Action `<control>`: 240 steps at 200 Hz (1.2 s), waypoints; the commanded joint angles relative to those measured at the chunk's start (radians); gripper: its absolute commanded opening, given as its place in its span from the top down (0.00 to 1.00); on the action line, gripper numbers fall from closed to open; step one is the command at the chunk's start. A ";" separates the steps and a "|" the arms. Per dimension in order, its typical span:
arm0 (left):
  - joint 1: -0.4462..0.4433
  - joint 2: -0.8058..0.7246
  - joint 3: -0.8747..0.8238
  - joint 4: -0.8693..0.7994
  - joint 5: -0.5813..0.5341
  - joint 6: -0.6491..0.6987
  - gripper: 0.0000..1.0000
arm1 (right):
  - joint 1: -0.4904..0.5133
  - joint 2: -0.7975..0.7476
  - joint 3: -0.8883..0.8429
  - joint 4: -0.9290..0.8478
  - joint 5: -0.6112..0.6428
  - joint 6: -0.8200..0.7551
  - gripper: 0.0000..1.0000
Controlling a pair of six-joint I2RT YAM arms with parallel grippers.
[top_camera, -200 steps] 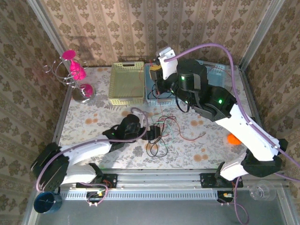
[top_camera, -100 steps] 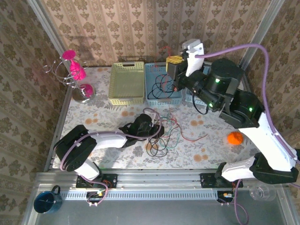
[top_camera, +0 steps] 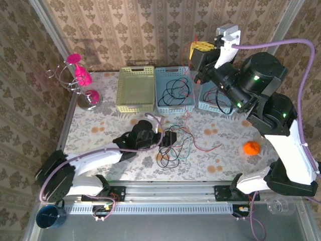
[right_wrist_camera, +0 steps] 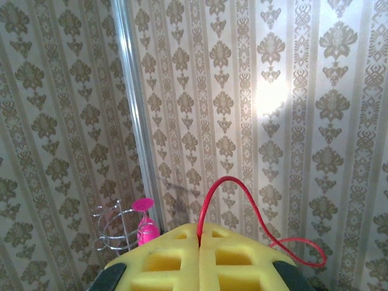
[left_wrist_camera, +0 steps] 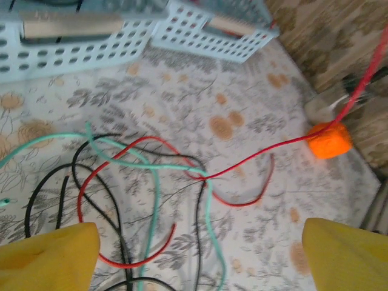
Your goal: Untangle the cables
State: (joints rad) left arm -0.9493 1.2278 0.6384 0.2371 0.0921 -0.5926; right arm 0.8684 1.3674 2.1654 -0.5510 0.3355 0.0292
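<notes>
The cables [top_camera: 173,144] lie in a loose red, black and teal tangle on the flowered table. In the left wrist view the red [left_wrist_camera: 239,162], teal [left_wrist_camera: 154,182] and black [left_wrist_camera: 199,230] strands cross on the cloth. My left gripper [top_camera: 168,138] hovers low over the tangle, open. Its yellow fingers [left_wrist_camera: 51,254] stand wide apart over the strands [left_wrist_camera: 200,260] and hold nothing. My right gripper [top_camera: 200,51] is raised high at the back, its yellow pads [right_wrist_camera: 157,260] shut [right_wrist_camera: 199,239] on a red cable [right_wrist_camera: 233,180] that arches up out of them.
At the back stand a yellow basket [top_camera: 135,89] and two blue baskets [top_camera: 174,105], [top_camera: 208,104] with cables inside. A pink-tipped wire stand [top_camera: 80,80] is at the back left. An orange ball [top_camera: 251,147] lies on the right. A blue mug [top_camera: 50,215] and a clear cup [top_camera: 278,205] sit off the front edge.
My right arm has swung up and to the right, lifting the red cable away from the baskets. My left gripper closed at the tangle a few seconds ago and has opened again.
</notes>
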 commanded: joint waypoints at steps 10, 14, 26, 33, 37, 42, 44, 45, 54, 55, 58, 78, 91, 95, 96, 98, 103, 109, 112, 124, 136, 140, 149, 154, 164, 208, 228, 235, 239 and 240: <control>-0.031 -0.119 0.024 -0.084 -0.017 0.169 0.09 | 0.000 0.048 0.052 -0.024 -0.032 0.006 1.00; -0.033 -0.131 0.018 -0.087 -0.015 0.183 0.09 | 0.000 0.053 0.061 -0.026 -0.035 0.007 1.00; -0.039 -0.164 -0.008 -0.071 -0.008 0.211 0.09 | 0.001 0.066 0.090 -0.036 -0.047 0.013 1.00; -0.046 -0.180 -0.024 -0.054 -0.003 0.231 0.08 | 0.002 0.074 0.109 -0.042 -0.052 0.015 1.00; -0.052 -0.189 -0.032 -0.044 -0.004 0.243 0.08 | 0.004 0.080 0.121 -0.046 -0.056 0.016 1.00; -0.058 -0.196 -0.040 -0.032 -0.012 0.257 0.06 | 0.006 0.088 0.140 -0.054 -0.060 0.017 1.00; -0.062 -0.198 -0.043 -0.029 -0.016 0.262 0.05 | 0.007 0.091 0.146 -0.057 -0.061 0.017 1.00; -0.063 -0.199 -0.045 -0.025 -0.020 0.265 0.04 | 0.008 0.093 0.149 -0.059 -0.063 0.017 1.00; -0.071 -0.201 -0.054 0.004 -0.042 0.288 0.00 | 0.014 0.106 0.176 -0.075 -0.072 0.021 1.00; -0.072 -0.201 -0.055 0.008 -0.043 0.291 0.00 | 0.015 0.107 0.180 -0.077 -0.072 0.023 1.00; -0.075 -0.199 -0.057 0.021 -0.051 0.297 0.00 | 0.016 0.111 0.190 -0.082 -0.076 0.025 1.00; -0.090 -0.173 -0.048 0.116 -0.054 0.321 0.00 | 0.029 0.119 0.212 -0.086 -0.089 0.040 1.00; -0.108 -0.147 -0.022 0.158 -0.041 0.343 0.00 | 0.040 0.117 0.211 -0.084 -0.094 0.047 1.00; -0.113 -0.138 -0.012 0.165 -0.030 0.353 0.00 | 0.043 0.118 0.211 -0.085 -0.094 0.047 1.00; -0.114 -0.136 -0.009 0.167 -0.028 0.355 0.00 | 0.044 0.118 0.212 -0.085 -0.093 0.047 1.00; -0.117 -0.132 -0.003 0.169 -0.022 0.360 0.00 | 0.045 0.118 0.211 -0.085 -0.093 0.048 1.00; -0.124 -0.122 0.010 0.175 -0.008 0.368 0.00 | 0.049 0.118 0.212 -0.087 -0.094 0.049 1.00; -0.134 -0.110 0.026 0.176 0.004 0.378 0.00 | 0.053 0.116 0.211 -0.089 -0.093 0.049 1.00; -0.138 -0.106 0.032 0.178 0.008 0.382 0.00 | 0.055 0.117 0.212 -0.091 -0.092 0.049 1.00; -0.157 -0.086 0.055 0.176 0.015 0.397 0.00 | 0.060 0.117 0.210 -0.095 -0.089 0.048 1.00; -0.170 -0.074 0.060 0.186 0.024 0.405 0.03 | 0.064 0.114 0.211 -0.099 -0.086 0.047 1.00; -0.171 -0.071 0.060 0.186 0.026 0.406 0.05 | 0.065 0.113 0.211 -0.099 -0.083 0.044 1.00; -0.174 -0.063 0.061 0.178 0.020 0.407 0.09 | 0.065 0.111 0.208 -0.099 -0.074 0.038 1.00; -0.174 -0.061 0.062 0.167 0.010 0.407 0.10 | 0.065 0.109 0.208 -0.099 -0.068 0.034 1.00; -0.174 -0.060 0.060 0.141 -0.012 0.404 0.10 | 0.065 0.107 0.207 -0.099 -0.063 0.028 1.00; -0.172 -0.168 -0.051 0.096 -0.132 0.371 0.00 | 0.066 0.104 0.207 -0.092 -0.052 0.006 1.00; -0.168 -0.259 -0.121 0.017 -0.221 0.372 0.00 | 0.066 0.104 0.206 -0.089 -0.055 0.006 1.00; -0.166 -0.301 -0.149 -0.019 -0.259 0.372 0.00 | 0.066 0.103 0.206 -0.087 -0.055 0.006 1.00; -0.163 -0.323 -0.164 -0.037 -0.281 0.368 0.00 | 0.066 0.102 0.206 -0.087 -0.055 0.005 1.00; -0.163 -0.328 -0.168 -0.042 -0.286 0.367 0.00 | 0.066 0.102 0.206 -0.086 -0.054 0.006 1.00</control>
State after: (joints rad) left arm -1.1187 1.0031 0.5449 0.3141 -0.0414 -0.2161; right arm 0.9276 1.4914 2.3547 -0.6399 0.2584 0.0544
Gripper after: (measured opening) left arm 0.999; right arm 0.067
